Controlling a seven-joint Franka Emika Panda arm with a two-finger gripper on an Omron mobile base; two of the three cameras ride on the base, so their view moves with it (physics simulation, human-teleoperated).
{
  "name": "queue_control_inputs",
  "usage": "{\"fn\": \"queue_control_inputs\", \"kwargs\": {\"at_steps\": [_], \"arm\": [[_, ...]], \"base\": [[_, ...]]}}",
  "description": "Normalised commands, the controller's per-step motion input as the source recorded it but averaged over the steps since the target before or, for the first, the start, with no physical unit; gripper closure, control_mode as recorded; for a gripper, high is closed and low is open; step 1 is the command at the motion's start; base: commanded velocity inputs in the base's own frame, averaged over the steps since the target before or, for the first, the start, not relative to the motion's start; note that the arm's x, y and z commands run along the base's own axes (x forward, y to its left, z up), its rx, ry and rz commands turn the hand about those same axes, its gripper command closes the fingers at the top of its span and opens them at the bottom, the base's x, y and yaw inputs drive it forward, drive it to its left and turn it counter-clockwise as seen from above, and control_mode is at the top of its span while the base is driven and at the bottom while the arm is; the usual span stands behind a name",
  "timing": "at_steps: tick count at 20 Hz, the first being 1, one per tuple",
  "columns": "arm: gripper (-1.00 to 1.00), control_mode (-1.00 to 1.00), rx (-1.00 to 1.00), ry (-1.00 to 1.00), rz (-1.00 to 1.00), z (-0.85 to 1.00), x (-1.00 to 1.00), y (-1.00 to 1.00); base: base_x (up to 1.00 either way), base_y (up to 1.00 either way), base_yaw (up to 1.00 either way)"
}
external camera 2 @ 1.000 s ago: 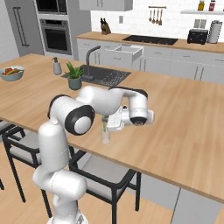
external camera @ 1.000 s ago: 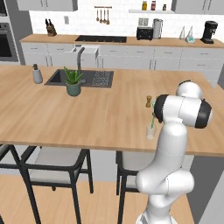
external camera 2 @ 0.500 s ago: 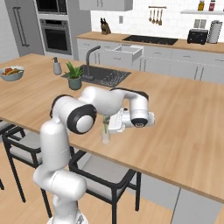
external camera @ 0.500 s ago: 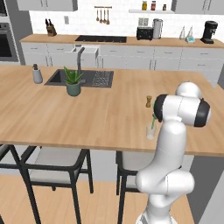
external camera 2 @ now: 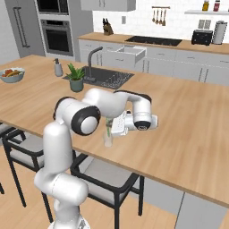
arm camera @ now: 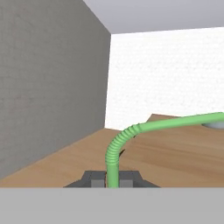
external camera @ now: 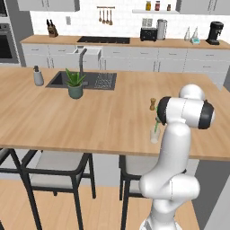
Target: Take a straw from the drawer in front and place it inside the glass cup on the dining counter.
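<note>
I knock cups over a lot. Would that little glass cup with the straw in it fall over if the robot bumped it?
Probably, yes. The glass cup looks small and narrow, so a nudge could tip it. The green straw stands well above its rim and is pinched in the claw, so a sideways pull might lever the cup over. It also sits near the dining counter edge.

The thin bright green straw [arm camera: 131,133] runs off the hand view's right edge. The white arm hides part of the small clear glass cup [external camera 2: 108,139]; the straw's lower end is too small to make out.
</note>
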Motion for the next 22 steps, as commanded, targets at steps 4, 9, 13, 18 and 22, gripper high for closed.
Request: {"fn": "queue_control_inputs", "kwargs": {"at_steps": [4,9,13,18,22], "arm": [[1.00,-1.00,0.00,0.00,0.00,-0.10,0.11,0.00],[1.00,-1.00,0.00,0.00,0.00,-0.13,0.07,0.00],[1.00,-1.00,0.00,-0.01,0.00,-0.09,0.01,-0.01],[1.00,-1.00,0.00,-0.06,0.00,-0.04,-0.19,0.00],[-1.00,-1.00,0.00,-0.02,0.00,-0.08,-0.17,0.00]], "base": [[0.00,0.00,0.00],[0.00,0.00,0.00],[0.00,0.00,0.00],[0.00,0.00,0.00],[0.00,0.00,0.00]]}}
